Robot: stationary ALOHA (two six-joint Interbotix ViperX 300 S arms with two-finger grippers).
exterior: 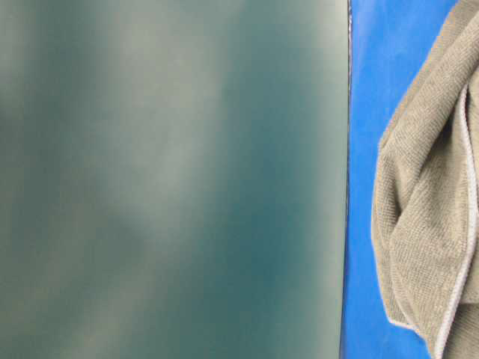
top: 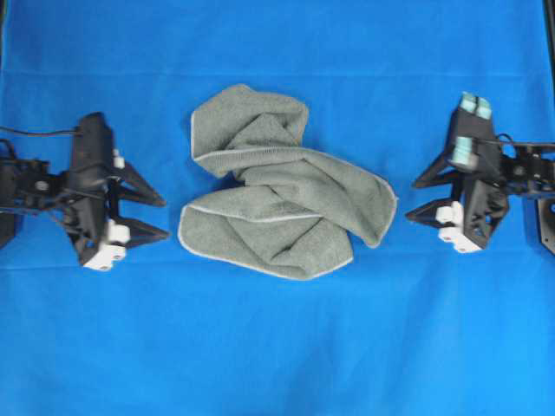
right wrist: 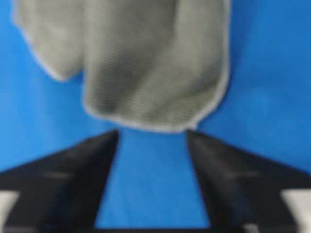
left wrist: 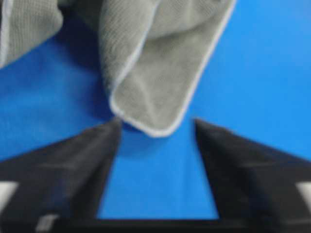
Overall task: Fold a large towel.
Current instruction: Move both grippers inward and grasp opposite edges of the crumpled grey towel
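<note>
In the middle of the blue sheet (top: 277, 347): the towel (top: 282, 186) lies in a crumpled, twisted heap, not folded flat.
Towel shape: grey-green cloth with a pale stitched edge; one lobe bunches toward the top left, a wider part spreads low and out to the right.
Left gripper (top: 165, 217): at the left of the overhead view, fingers spread wide and holding nothing, tips aimed at the towel's left edge and just short of it.
Left wrist view: a rounded towel corner (left wrist: 155, 92) hangs close in front of the two dark fingers (left wrist: 73, 165), blue sheet bare between them.
Right gripper (top: 415, 198): at the right, fingers spread wide and holding nothing, tips near the towel's right end but apart from it.
Right wrist view: the towel's rounded end (right wrist: 155, 77) sits just ahead of the fingers (right wrist: 68, 170).
Table-level view: mostly a blurred dark green surface (exterior: 172, 179); towel folds (exterior: 434, 209) show at the right edge.
</note>
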